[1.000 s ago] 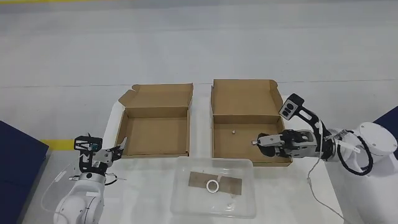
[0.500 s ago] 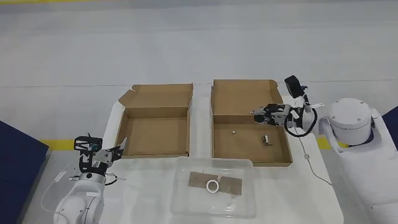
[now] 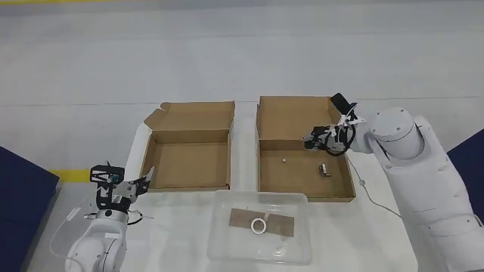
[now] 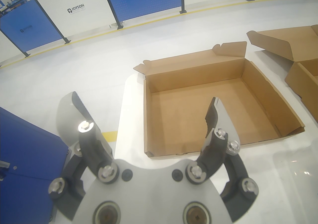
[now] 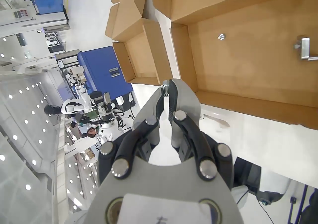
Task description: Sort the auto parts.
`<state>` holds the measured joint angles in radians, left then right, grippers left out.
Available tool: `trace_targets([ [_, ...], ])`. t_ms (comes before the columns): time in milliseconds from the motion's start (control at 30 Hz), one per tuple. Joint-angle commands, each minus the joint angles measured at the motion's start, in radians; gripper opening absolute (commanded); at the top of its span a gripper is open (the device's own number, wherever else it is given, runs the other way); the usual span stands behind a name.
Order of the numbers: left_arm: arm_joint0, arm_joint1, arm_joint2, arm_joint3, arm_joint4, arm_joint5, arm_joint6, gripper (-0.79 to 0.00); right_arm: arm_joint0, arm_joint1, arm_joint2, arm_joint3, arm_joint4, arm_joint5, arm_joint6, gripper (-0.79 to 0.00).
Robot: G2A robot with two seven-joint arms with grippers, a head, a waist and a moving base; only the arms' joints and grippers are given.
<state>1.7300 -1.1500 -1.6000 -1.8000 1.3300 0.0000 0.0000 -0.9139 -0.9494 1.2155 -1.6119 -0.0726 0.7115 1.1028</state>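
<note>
Two open cardboard boxes stand side by side. The left box [image 3: 189, 162] [image 4: 211, 111] is empty. On the floor of the right box [image 3: 299, 177] [image 5: 248, 68] lie a small bolt [image 3: 282, 160] [image 5: 221, 36] and a metal bracket [image 3: 324, 169] [image 5: 304, 47]. My right gripper [image 3: 308, 140] [image 5: 166, 86] hovers over the back right part of that box, its fingers shut; a tiny metal bit shows at the tips. My left gripper [image 3: 145, 178] [image 4: 144, 97] stands open and empty by the left box's front left corner.
A clear plastic tray [image 3: 299, 253] sits at the table's front, holding a metal ring [image 3: 258, 226] on a brown card [image 3: 281, 225]. Both box lids [image 3: 193, 117] stand open at the back. A blue cabinet [image 4: 24, 160] is left of the table.
My right arm has drawn back from the right box's front to its back right side, leaving the bracket on the box floor. The left arm has kept still.
</note>
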Motion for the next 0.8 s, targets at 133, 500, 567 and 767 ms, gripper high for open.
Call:
trace_targets([
  [133, 0.0, 0.0, 0.0, 0.0, 0.0, 0.0, 0.0, 0.0, -0.007, -0.001, -0.018, -0.001, -0.027, -0.011, -0.039, -0.785],
  [500, 0.0, 0.0, 0.0, 0.0, 0.0, 0.0, 0.0, 0.0, 0.16, -0.06, -0.303, 0.196, -0.204, 0.125, -0.119, -0.785],
  [567, 0.0, 0.0, 0.0, 0.0, 0.0, 0.0, 0.0, 0.0, 0.186, -0.077, -0.352, 0.238, -0.211, 0.139, -0.134, -0.785],
  [767, 0.0, 0.0, 0.0, 0.0, 0.0, 0.0, 0.0, 0.0, 0.242, -0.125, -0.457, 0.35, -0.182, 0.173, -0.167, -0.785],
])
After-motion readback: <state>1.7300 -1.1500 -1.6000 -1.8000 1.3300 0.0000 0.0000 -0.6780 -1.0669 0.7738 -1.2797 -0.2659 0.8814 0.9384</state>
